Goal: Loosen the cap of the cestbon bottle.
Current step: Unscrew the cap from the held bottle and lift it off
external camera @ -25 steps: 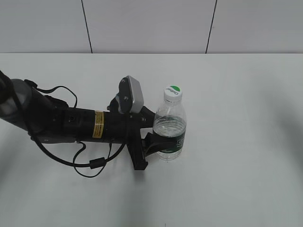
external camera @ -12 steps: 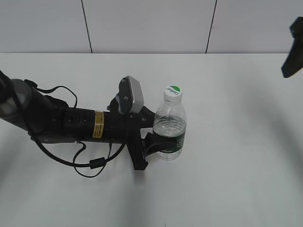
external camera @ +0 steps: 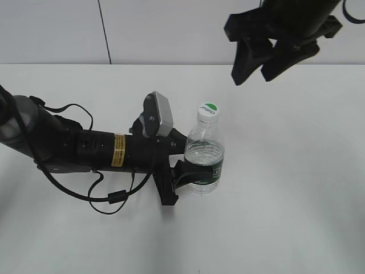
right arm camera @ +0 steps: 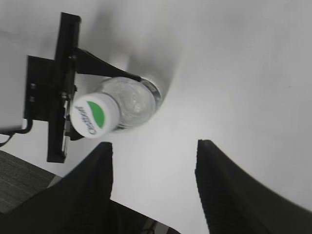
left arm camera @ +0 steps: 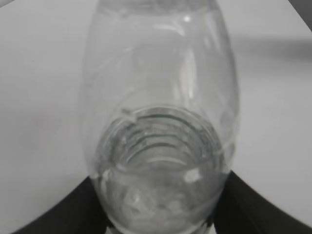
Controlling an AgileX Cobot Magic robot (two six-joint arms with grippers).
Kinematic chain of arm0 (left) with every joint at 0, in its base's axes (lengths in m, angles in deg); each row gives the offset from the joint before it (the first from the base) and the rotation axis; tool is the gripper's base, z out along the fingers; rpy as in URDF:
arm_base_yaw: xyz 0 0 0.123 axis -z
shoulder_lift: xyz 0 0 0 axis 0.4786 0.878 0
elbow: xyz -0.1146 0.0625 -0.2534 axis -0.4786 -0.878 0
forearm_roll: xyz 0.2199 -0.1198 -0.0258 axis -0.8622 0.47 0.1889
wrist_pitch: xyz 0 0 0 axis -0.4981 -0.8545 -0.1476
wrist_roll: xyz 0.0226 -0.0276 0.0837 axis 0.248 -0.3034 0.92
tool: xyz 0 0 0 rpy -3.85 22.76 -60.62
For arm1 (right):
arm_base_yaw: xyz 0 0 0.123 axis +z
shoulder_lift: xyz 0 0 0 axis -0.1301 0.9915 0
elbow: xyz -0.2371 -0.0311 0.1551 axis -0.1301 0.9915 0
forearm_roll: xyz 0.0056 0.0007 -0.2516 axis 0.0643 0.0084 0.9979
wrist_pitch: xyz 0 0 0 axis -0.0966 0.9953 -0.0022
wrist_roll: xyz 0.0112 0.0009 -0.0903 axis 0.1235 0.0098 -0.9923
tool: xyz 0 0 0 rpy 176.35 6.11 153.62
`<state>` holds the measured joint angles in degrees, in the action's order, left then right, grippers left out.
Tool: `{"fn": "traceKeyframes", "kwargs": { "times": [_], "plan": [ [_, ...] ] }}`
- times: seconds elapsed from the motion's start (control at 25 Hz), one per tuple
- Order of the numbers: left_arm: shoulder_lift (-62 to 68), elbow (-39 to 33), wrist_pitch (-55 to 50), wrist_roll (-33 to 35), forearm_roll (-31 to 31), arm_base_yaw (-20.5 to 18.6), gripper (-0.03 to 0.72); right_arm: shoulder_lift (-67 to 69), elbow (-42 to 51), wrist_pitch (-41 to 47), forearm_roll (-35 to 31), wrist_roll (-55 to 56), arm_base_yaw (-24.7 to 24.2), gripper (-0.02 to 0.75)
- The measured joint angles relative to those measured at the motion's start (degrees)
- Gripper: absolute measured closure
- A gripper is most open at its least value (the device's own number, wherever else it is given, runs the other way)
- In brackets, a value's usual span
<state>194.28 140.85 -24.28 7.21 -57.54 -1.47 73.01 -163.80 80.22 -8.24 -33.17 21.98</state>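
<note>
The cestbon bottle stands upright on the white table, clear and ribbed with a dark green label band low down. Its white cap, half green on top, is on the neck. My left gripper is shut on the bottle's lower body; the bottle fills the left wrist view. My right gripper is open and empty, high above and to the right of the cap. In the right wrist view the cap lies just beyond the left fingertip, outside the open gap of the gripper.
The left arm lies across the table's left half with a looping black cable. A panelled wall runs behind the table. The white table spreads to the right of the bottle.
My right gripper has come in from the upper right edge and now hangs open above and right of the cap. The left gripper and bottle have not moved.
</note>
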Motion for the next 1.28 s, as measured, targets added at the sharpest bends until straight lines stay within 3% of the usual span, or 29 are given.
{"fn": "traceKeyframes", "kwargs": {
  "times": [0.32, 1.12, 1.28],
  "plan": [
    [0.0, 0.0, -0.2, 0.0, 0.0, 0.0, 0.326, 6.6, -5.7, 0.1, -0.1, 1.0, 6.0, 0.323],
    [0.0, 0.1, -0.3, -0.1, 0.0, 0.0, 0.326, 11.0, -5.8, 0.2, 0.0, 1.4, 6.2, 0.326],
    [0.0, 0.1, -0.3, -0.2, 0.0, 0.0, 0.326, 11.0, -3.9, 0.1, -0.2, 1.4, 6.2, 0.36]
  ]
}}
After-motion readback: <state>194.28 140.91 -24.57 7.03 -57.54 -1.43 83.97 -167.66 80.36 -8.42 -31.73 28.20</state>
